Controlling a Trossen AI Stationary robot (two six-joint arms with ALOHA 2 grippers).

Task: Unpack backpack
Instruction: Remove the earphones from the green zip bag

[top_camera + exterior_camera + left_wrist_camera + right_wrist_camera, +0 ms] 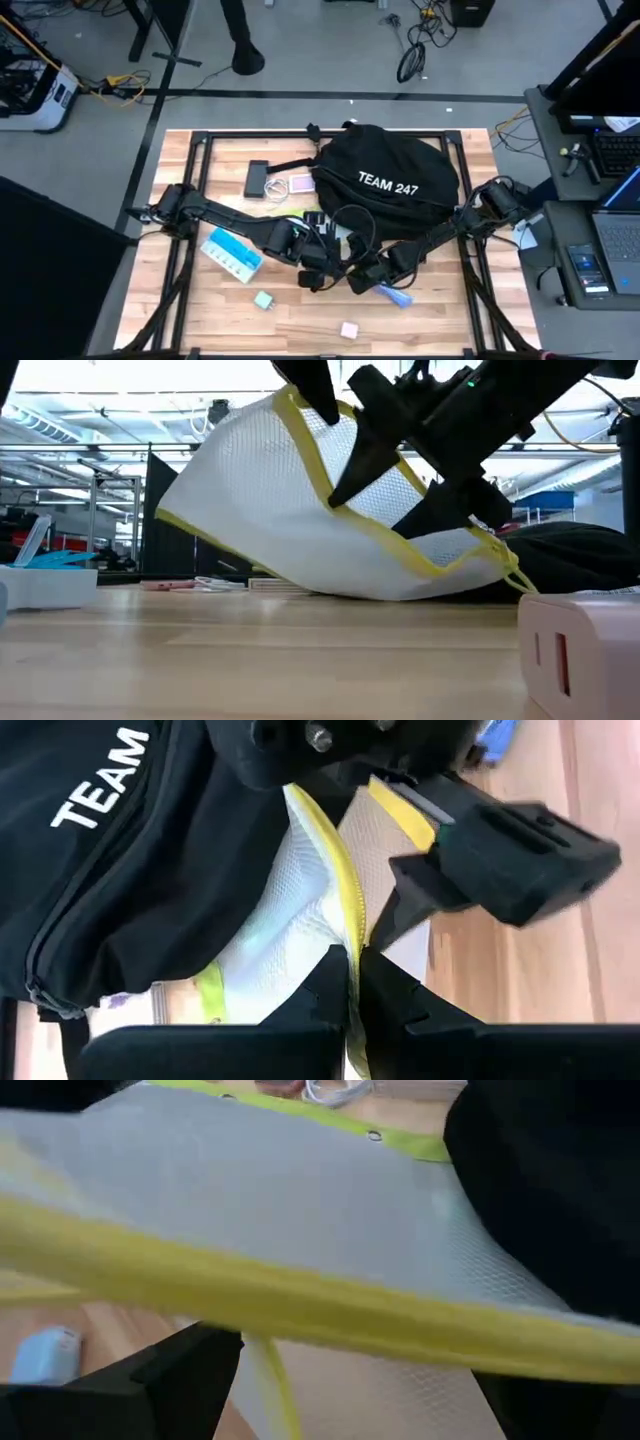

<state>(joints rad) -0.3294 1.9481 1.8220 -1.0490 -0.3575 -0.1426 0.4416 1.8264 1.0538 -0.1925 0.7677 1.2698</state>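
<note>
Two dark jointed arms, matte black all over, with blocky angular fingers (330, 990), visible screw heads and thin black cables.

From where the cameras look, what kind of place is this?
Probably a robotics lab or workshop: a wooden table on a bare grey floor, loose cables trailing across it, and a laptop on a side desk.

black backpack (390, 170) with white lettering; white mesh pouch (290, 510) edged yellow
</note>
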